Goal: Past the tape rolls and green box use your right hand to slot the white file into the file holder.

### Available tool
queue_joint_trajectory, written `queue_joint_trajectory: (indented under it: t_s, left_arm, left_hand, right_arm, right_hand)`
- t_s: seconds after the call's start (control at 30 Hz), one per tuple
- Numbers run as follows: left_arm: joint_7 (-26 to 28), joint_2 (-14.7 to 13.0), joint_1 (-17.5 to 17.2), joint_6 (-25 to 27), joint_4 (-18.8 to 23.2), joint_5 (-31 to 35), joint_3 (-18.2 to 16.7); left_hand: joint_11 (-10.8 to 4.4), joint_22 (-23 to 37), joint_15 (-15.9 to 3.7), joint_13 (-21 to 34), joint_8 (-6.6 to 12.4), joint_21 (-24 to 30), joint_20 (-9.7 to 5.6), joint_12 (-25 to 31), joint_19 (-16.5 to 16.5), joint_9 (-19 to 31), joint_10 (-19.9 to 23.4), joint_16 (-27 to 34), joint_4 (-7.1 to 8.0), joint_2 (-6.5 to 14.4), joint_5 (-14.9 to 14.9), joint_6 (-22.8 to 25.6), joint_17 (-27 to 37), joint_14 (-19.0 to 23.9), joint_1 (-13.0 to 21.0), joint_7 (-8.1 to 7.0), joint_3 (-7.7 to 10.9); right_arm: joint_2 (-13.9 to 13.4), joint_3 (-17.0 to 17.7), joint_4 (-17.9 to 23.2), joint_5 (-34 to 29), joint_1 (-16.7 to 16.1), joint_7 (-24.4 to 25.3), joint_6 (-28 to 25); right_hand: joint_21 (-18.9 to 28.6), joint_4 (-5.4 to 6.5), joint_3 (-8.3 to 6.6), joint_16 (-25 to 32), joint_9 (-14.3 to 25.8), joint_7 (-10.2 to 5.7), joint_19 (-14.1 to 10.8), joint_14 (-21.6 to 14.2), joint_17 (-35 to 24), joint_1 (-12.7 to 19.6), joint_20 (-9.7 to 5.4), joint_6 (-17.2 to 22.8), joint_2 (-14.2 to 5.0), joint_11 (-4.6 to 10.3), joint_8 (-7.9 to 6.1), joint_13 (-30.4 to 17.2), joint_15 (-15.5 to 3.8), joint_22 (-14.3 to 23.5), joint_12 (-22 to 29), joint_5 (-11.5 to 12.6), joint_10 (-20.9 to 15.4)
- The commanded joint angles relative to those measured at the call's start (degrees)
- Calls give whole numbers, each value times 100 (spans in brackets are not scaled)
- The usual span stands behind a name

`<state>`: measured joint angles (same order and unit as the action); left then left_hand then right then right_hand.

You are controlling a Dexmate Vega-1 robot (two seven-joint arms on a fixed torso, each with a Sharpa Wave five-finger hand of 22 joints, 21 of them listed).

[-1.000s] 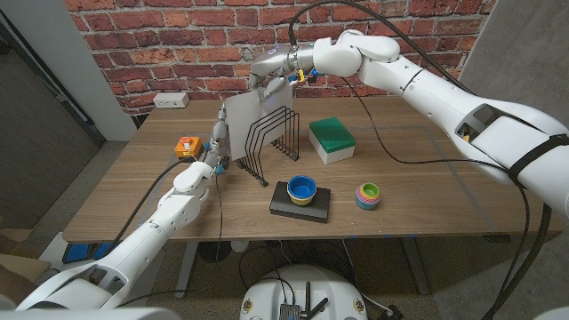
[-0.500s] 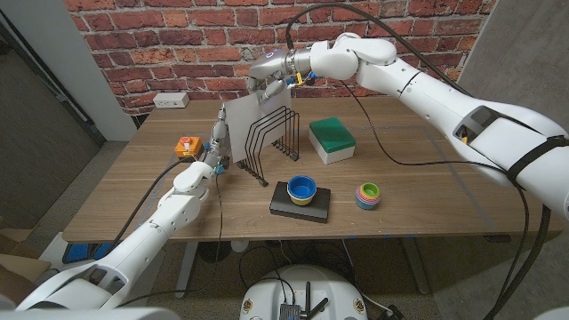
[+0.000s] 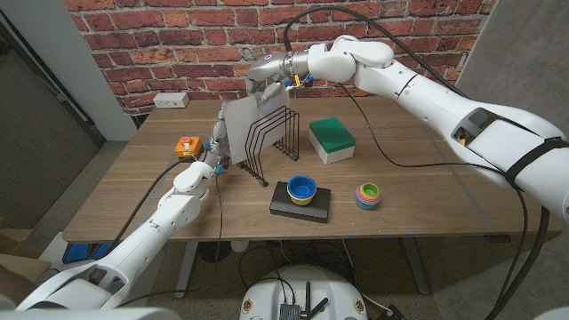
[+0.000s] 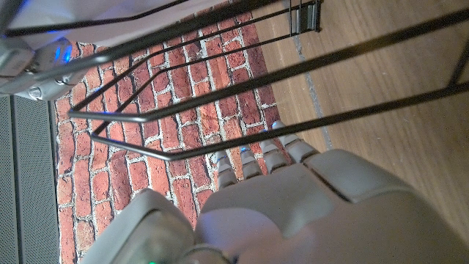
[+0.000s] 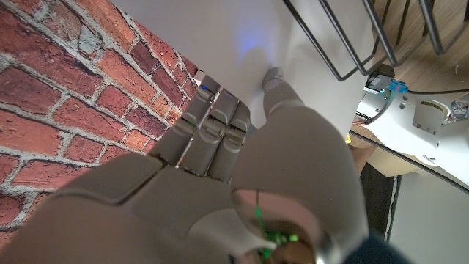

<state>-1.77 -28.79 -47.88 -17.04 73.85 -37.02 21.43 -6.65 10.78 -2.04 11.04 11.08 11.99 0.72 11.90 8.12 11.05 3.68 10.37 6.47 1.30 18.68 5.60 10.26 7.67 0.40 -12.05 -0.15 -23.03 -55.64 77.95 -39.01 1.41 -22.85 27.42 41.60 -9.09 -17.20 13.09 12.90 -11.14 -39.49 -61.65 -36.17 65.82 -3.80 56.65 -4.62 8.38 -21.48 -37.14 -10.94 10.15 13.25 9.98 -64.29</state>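
Your right hand (image 3: 269,82) is over the far side of the bench (image 3: 427,191), with its fingers clamped on the top edge of the white file (image 3: 242,124). In the right wrist view the fingers (image 5: 212,121) lie against the sheet's white face and the thumb presses it from the other side. The file hangs upright, tilted a little, with its lower part at the left end of the black wire file holder (image 3: 274,138); whether its bottom edge already sits between the wires you cannot tell from these pictures.

Your left hand (image 3: 218,142) stands just beside the holder's left end, fingers pointing level towards the brick wall by the file's left edge. In the left wrist view its fingertips (image 4: 253,163) are straight and close together, right by the holder's wires, gripping nothing; whether they touch the file or the holder is not clear.

The green box (image 3: 332,140) sits just right of the holder. Nearer you, a blue bowl (image 3: 301,188) rests on a flat black box (image 3: 300,204), and a stack of coloured tape rolls (image 3: 368,195) stands to their right. A small orange thing (image 3: 185,147) lies left of your left hand.
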Motion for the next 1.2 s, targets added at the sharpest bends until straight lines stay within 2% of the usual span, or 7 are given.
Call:
queue_joint_trajectory:
  t_s: [0.03,0.33,0.6,1.03,1.2]
  left_arm:
    - [0,0,-1,1,-1,0,0]
    - [0,0,-1,2,0,0,0]
    - [0,0,-1,1,-1,0,0]
    - [1,2,-1,0,-3,1,1]
    - [0,3,-1,-2,-5,1,2]
  left_hand:
    - [-33,28,-26,31,32,40,4,37,45,28,-12,36,29,42,36,-15,13,34,-3,-51,-3]
    - [-45,28,-23,31,34,41,0,40,48,28,-6,35,29,43,36,-12,13,34,-3,-51,-2]
    - [-40,28,-25,31,34,39,3,39,43,28,-9,35,29,43,36,-12,13,32,-3,-51,-2]
    - [-33,28,-28,31,33,38,1,38,41,28,-12,37,29,43,36,-14,13,37,-3,-51,-2]
    - [-44,28,-33,31,32,39,6,40,43,28,-5,33,29,43,36,-17,13,28,-3,-51,-3]
  right_arm:
    - [-12,-33,99,-37,-41,-106,-147]
    - [-37,-62,154,-56,-15,-249,-192]
    - [-65,-52,186,-63,-14,-283,-184]
    - [-103,-24,197,-64,-28,-259,-138]
    - [-113,-20,201,-64,-29,-283,-132]
  right_hand:
    - [22,-2,-20,-4,12,-11,30,39,-15,-52,-692,-51,8,360,2,6,-274,9,11,18,-348]
    - [-28,1,70,-71,27,-32,119,294,17,-94,-629,-315,104,367,110,112,-253,8,-113,5,-116]
    - [-67,17,200,-107,38,-51,162,618,17,-170,-573,-701,207,334,274,237,-246,4,-253,10,289]
    - [-125,31,327,-96,39,-82,215,920,10,-229,-504,-947,275,325,378,376,-234,-2,-308,30,694]
    - [-153,32,356,-99,33,-76,239,1028,18,-242,-494,-1136,296,320,457,431,-232,-5,-329,42,869]
